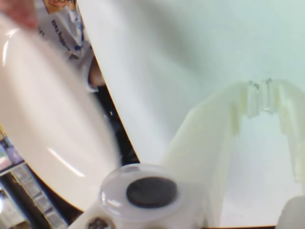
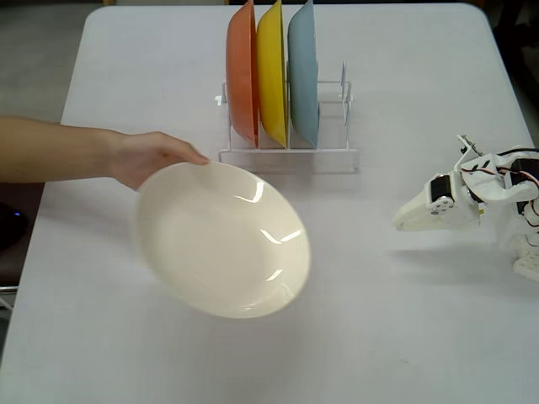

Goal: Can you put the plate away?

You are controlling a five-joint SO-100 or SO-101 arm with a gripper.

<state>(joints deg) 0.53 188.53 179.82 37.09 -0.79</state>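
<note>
The cream-white plate [image 2: 223, 240] is left of the table's centre in the fixed view. A person's hand [image 2: 143, 156] grips its far left rim, and the plate looks slightly tilted. In the wrist view the plate [image 1: 43, 119] is blurred at the left. My gripper [image 2: 401, 224] is at the right, low over the table, and points left towards the plate from well over a hand's width away. Its fingertips meet in the wrist view [image 1: 259, 93], so it is shut and empty.
A white wire dish rack [image 2: 286, 156] stands at the back centre with an orange plate [image 2: 242, 71], a yellow plate [image 2: 271, 71] and a light blue plate [image 2: 303, 71] upright in it. It has free slots on its right side [image 2: 337, 93]. The person's forearm [image 2: 50, 150] reaches in from the left.
</note>
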